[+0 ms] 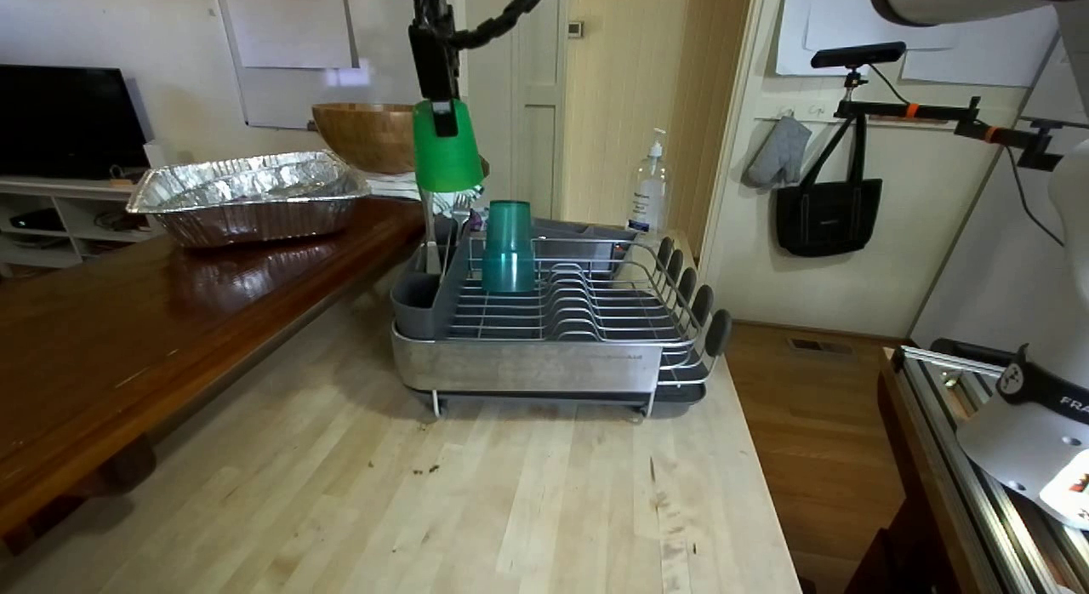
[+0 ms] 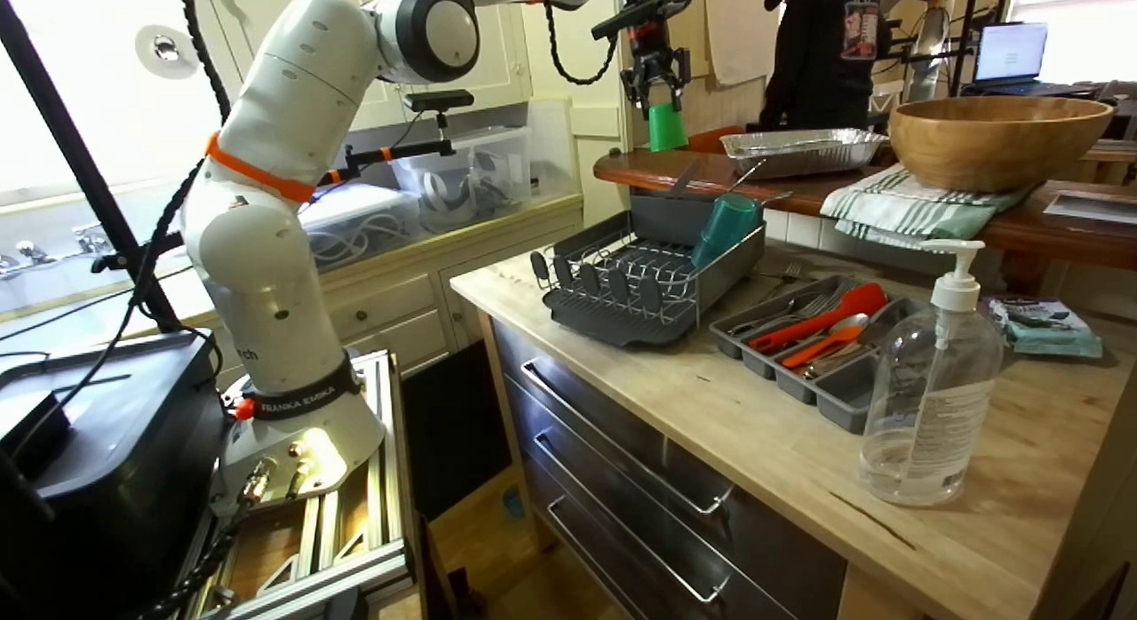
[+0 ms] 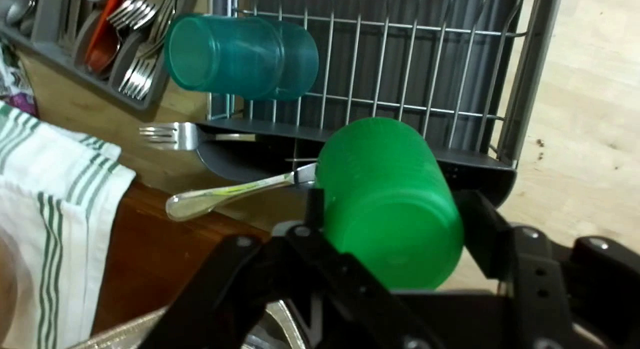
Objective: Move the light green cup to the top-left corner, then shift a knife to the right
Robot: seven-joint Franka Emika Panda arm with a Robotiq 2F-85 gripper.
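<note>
The light green cup (image 1: 449, 160) is upside down in my gripper (image 1: 441, 117), held in the air above the cutlery-holder side of the dish rack (image 1: 527, 366). The cup (image 2: 668, 131) and gripper (image 2: 655, 94) are also high over the rack (image 2: 613, 322) in an exterior view. In the wrist view the fingers (image 3: 392, 214) press on both sides of the cup (image 3: 385, 174), its base facing the camera. A knife with a patterned handle (image 3: 230, 195) leans out of the rack's dark cutlery holder (image 3: 240, 159); its blade end is hidden by the cup and holder.
A teal cup (image 1: 509, 245) leans in the rack near the holder. A fork (image 3: 175, 135) sticks out of the holder. A cutlery tray (image 2: 853, 416), soap bottle (image 2: 933, 425), foil pan (image 1: 255, 224), wooden bowl (image 2: 995, 145) and raised wooden counter (image 1: 170, 322) are close by.
</note>
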